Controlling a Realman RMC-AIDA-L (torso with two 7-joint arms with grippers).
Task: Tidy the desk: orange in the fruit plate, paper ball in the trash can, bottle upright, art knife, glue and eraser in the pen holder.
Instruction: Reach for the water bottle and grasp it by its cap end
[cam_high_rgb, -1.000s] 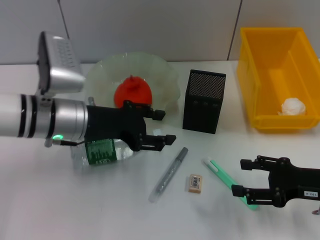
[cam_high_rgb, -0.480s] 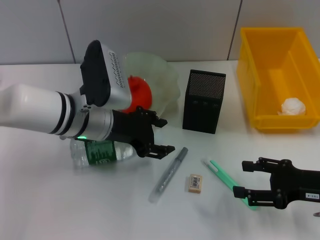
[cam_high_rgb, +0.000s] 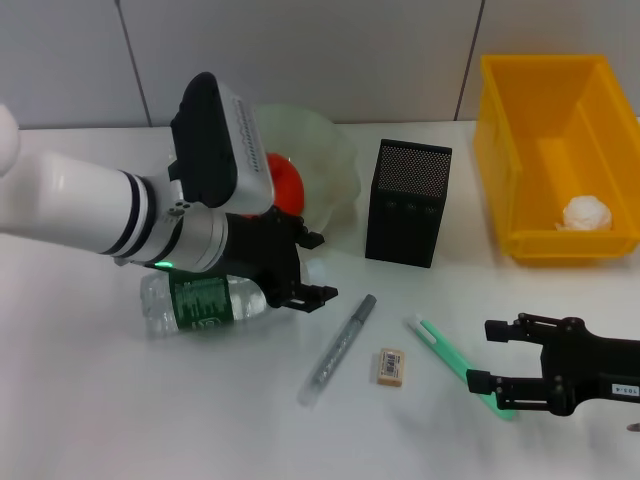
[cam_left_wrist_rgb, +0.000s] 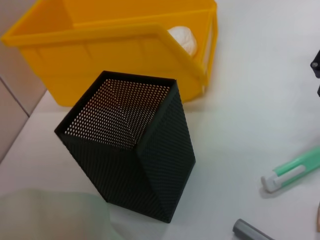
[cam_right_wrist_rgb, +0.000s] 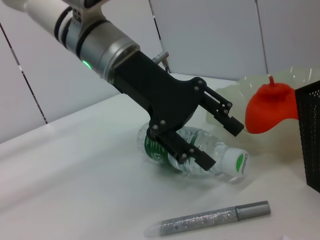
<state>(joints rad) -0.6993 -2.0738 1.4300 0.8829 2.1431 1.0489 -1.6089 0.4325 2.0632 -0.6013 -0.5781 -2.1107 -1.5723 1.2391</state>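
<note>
Left hand (cam_high_rgb: 306, 268) spread over the lying bottle (cam_high_rgb: 200, 301) near its cap, so best to drop lower, straddle the body squarely, then squeeze and tip upright.

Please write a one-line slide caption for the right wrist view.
Left gripper, jaws open, straddles the cap end of the bottle lying on its side, with the orange in the fruit plate behind.

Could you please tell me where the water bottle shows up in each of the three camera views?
Head view: the bottle lies on its side under the left gripper.
Left wrist view: not in it.
Right wrist view: the bottle lies at centre, between the open fingers.
Shared landmark: the black mesh box.
</note>
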